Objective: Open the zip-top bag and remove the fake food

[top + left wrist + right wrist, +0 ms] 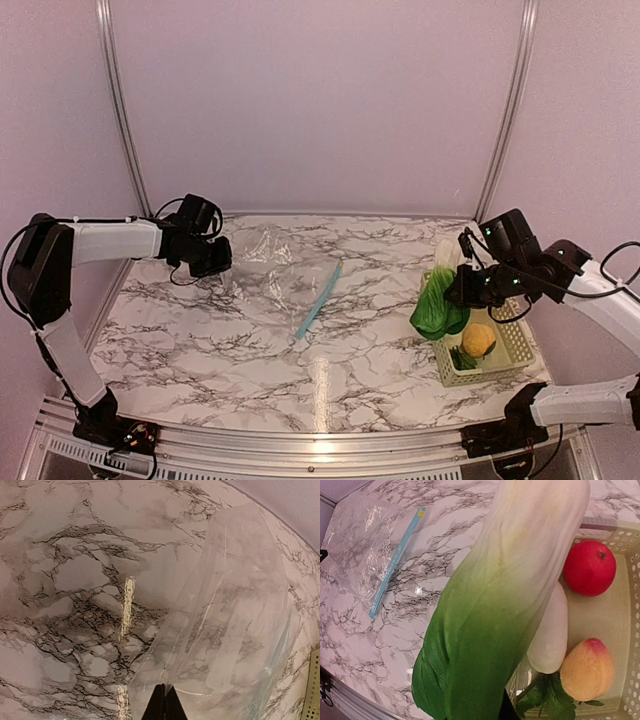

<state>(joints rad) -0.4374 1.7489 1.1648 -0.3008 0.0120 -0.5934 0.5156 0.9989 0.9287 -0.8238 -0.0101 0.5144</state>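
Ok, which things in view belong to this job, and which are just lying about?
Job: zip-top bag, bok choy, red apple, peach, white radish, lattice basket.
Lying about: marble table.

Overhead, two wrist close-ups; common bag (270, 270)

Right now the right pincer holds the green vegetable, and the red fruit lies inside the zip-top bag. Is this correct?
Only the fruit is wrong: the red fruit lies in the basket, not in the zip-top bag, as the right wrist view shows. The right pincer does hold the green vegetable.
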